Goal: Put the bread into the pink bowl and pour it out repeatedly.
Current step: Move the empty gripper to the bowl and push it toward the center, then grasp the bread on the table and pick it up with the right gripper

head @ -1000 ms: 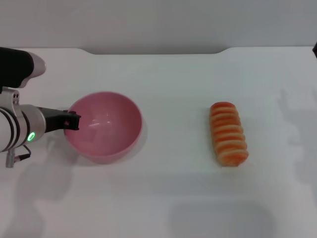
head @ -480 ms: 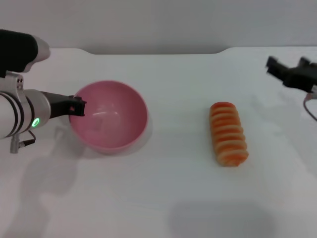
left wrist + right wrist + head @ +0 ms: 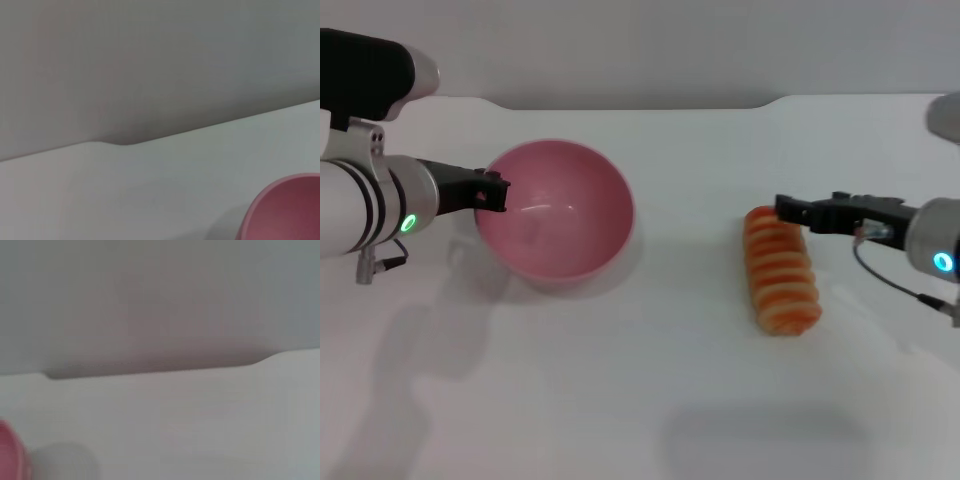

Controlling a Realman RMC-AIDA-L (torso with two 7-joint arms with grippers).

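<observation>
Our left hand (image 3: pixel 492 192) sat at the far left of the white counter (image 3: pixel 660 390), reaching in from a silver and black arm with a small green light. Its dark tip met the left rim of the pink bowl (image 3: pixel 558 222); its fingers were clenched on that rim. The pink bowl was round, deep and glossy, and it leaned a little so that its opening faced partly toward us. Nothing lay inside it. In the left wrist view only a curved piece of the pink bowl (image 3: pixel 287 210) showed at one corner, with bare counter (image 3: pixel 150 190) and a grey wall behind it.

To the right of the bowl, well apart from it, the bread (image 3: pixel 780 268) lay flat on the counter. It was an elongated, ridged loaf with orange and cream stripes running across it, its long axis pointing away from us.

Farther right of the bowl, our right hand (image 3: pixel 798 213) came in from the counter's right edge, its dark fingertips over the far end of the bread. It was released, but we could not tell whether it touched the bread.
</observation>
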